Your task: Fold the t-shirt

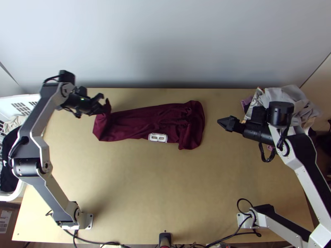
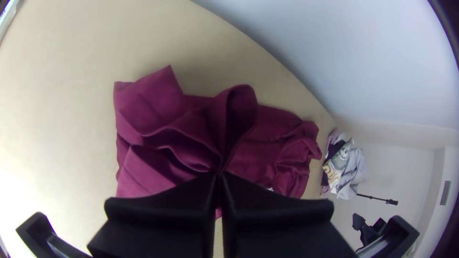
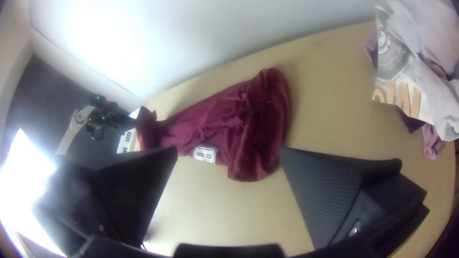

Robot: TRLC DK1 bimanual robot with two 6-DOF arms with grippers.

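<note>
Maroon t-shirt [image 1: 136, 122] in a long band, its left end pinched by the left gripper [image 1: 104, 108].
The t-shirt lies left to right across the far half of the light wooden surface [image 1: 165, 186], narrowed and wrinkled, a white patch [image 1: 158, 137] showing on its near edge and the right end loosely bunched. The left gripper's fingers [image 2: 277, 205] are clenched on cloth at the left end, which rises in a fold there. The right gripper [image 1: 221, 122] hangs to the right of the t-shirt, apart from it, fingers [image 3: 330, 191] spread wide with no cloth between them. A heap of grey, white and purple clothes [image 1: 289, 97] sits at the far right; a white laundry basket [image 1: 8, 103] with clothes in it stands at the left.
</note>
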